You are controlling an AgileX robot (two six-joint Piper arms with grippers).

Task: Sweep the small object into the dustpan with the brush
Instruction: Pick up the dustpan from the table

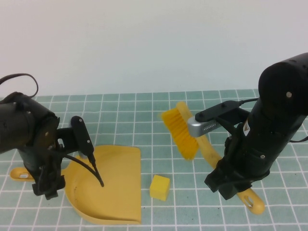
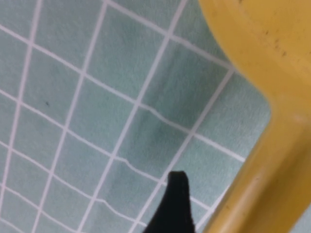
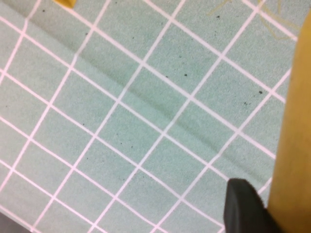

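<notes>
A small yellow cube [image 1: 160,187] lies on the green checked cloth just right of the open edge of the yellow dustpan [image 1: 113,185]. My left gripper [image 1: 47,185] is shut on the dustpan's handle [image 1: 20,173]. In the left wrist view the handle [image 2: 265,179] lies beside one black finger [image 2: 176,199]. My right gripper [image 1: 230,185] is shut on the handle of the yellow brush [image 1: 180,131], whose bristles hang tilted above the cloth, behind and right of the cube. In the right wrist view the brush handle [image 3: 294,145] sits against a black finger [image 3: 243,206].
The green checked cloth [image 1: 144,110] covers the table up to a plain white wall at the back. The brush handle's end with its hanging hole [image 1: 252,202] sticks out at the front right. The left arm's cable [image 1: 89,168] hangs over the dustpan.
</notes>
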